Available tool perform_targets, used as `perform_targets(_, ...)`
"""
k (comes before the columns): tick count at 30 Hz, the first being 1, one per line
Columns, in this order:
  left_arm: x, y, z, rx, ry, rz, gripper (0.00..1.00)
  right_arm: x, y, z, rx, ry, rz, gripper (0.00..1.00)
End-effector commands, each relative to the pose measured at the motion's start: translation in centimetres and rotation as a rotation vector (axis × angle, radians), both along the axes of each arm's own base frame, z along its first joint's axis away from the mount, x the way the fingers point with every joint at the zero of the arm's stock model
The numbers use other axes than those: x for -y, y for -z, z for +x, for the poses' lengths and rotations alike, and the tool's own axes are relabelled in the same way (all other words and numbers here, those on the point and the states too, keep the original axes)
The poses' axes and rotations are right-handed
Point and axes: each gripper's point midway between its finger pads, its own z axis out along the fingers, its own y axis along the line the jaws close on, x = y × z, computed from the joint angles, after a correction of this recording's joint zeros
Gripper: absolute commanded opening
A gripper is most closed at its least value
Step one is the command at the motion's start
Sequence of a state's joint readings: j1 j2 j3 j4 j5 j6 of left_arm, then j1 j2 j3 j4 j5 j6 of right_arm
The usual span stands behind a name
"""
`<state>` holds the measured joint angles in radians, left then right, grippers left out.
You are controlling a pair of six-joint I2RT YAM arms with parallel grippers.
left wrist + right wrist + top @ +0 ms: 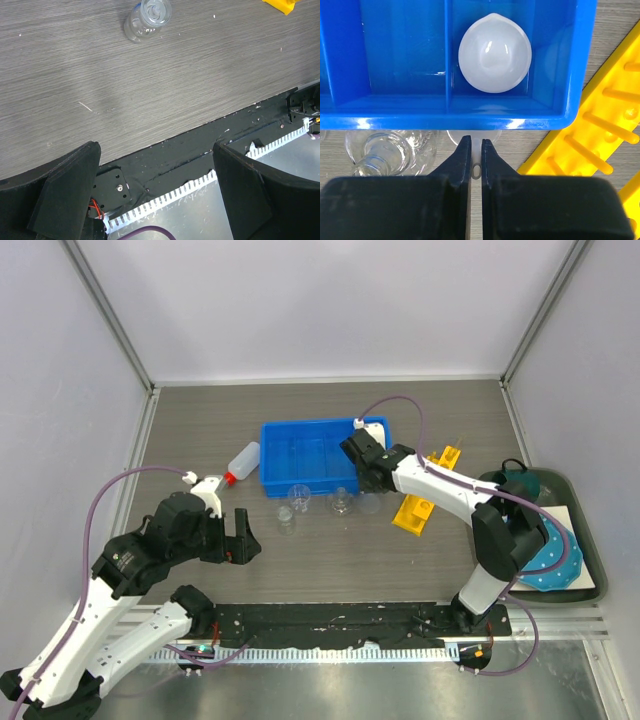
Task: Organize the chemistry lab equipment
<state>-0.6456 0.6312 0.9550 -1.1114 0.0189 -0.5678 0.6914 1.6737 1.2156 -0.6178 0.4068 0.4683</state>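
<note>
A blue divided bin (320, 455) stands mid-table. My right gripper (366, 483) is at its near right corner. In the right wrist view it (475, 145) is shut on the holed tab of a small translucent white dish (487, 136) that lies on the table, partly hidden under the bin's rim (470, 120). Another white dish (494, 52) sits in the bin's right compartment. Glass beakers (297, 492) (288, 521) and a funnel (340, 504) stand in front of the bin. The red-capped squeeze bottle (242, 462) lies at its left. My left gripper (240, 538) (155, 150) is open and empty.
The yellow tube rack (415, 508) lies right of the bin, close to my right fingers (600, 125). A dark tray (592, 550) at the far right holds the teal mug (522, 481) and the blue dotted cloth (556, 562). A beaker (147, 17) stands ahead of my left gripper.
</note>
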Motion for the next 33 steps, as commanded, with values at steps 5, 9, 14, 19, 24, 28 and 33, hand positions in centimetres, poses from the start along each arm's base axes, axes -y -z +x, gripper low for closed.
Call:
perform_targets(5, 0.3, -1.7, 0.5, 0.05, 0.003, -0.03, 1.0, 0.1, -1.9, 0.4, 0.036, 0.009, 0.015, 0.01)
perform_targets(9, 0.2, -1.9, 0.4, 0.053, 0.004, -0.036, 1.0, 0.3, -4.5, -0.2, 0.063, 0.002, 0.036, 0.01)
perform_targets(14, 0.2, -2.3, 0.2, 0.063, 0.002, -0.052, 1.0, 0.0, -8.3, -1.3, 0.091, -0.026, 0.043, 0.01)
perform_targets(19, 0.4, -2.6, 0.0, 0.064, 0.003, -0.071, 1.0, -1.1, -15.1, -1.3, 0.179, -0.063, 0.09, 0.01)
perform_targets(24, 0.3, -2.8, 0.0, 0.066, -0.001, -0.071, 1.0, -2.9, -18.3, -0.3, 0.207, -0.106, 0.135, 0.01)
perform_targets(28, 0.2, -2.9, -0.1, 0.061, -0.001, -0.065, 1.0, -4.7, -20.2, 2.7, 0.26, -0.097, 0.143, 0.01)
perform_targets(33, -0.2, -3.2, -0.2, 0.064, -0.006, -0.051, 1.0, -7.3, -19.2, 6.7, 0.254, -0.088, 0.143, 0.01)
